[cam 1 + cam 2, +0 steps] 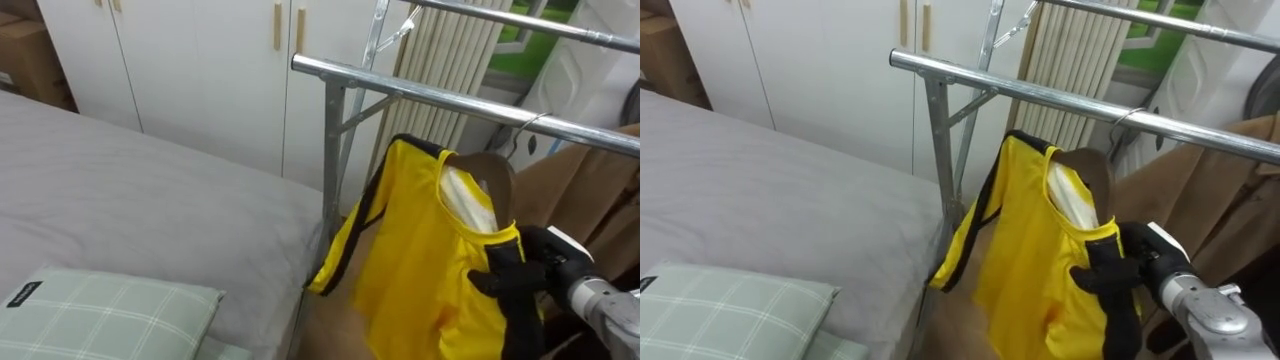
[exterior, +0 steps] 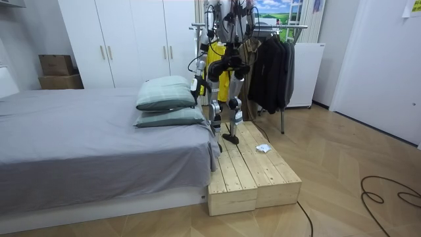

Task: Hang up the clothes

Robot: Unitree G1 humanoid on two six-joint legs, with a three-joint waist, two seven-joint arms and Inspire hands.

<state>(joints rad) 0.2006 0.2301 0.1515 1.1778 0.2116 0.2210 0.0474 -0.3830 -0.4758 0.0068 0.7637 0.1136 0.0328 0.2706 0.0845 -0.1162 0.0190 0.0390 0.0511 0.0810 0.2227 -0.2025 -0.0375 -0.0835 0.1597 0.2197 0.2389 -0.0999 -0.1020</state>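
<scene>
Your right hand point(image 1: 535, 265), lower right of frame, has its fingers curled round the black-trimmed shoulder of the yellow jersey point(image 1: 415, 250), which hangs on a wooden hanger point(image 1: 492, 172) hooked over the steel rail point(image 1: 440, 97).

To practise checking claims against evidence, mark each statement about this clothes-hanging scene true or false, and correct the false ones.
1. The shirt on the hanger is yellow with black trim. True: see the yellow shirt on the wooden hanger.
2. The robot's left hand grips the shirt. False: it is the right hand, whose fingers are curled round the shirt's shoulder.
3. The checked pillow lies on the floor. False: the pillow lies on the bed.
4. The robot stands on a wooden platform beside the bed. True.
</scene>
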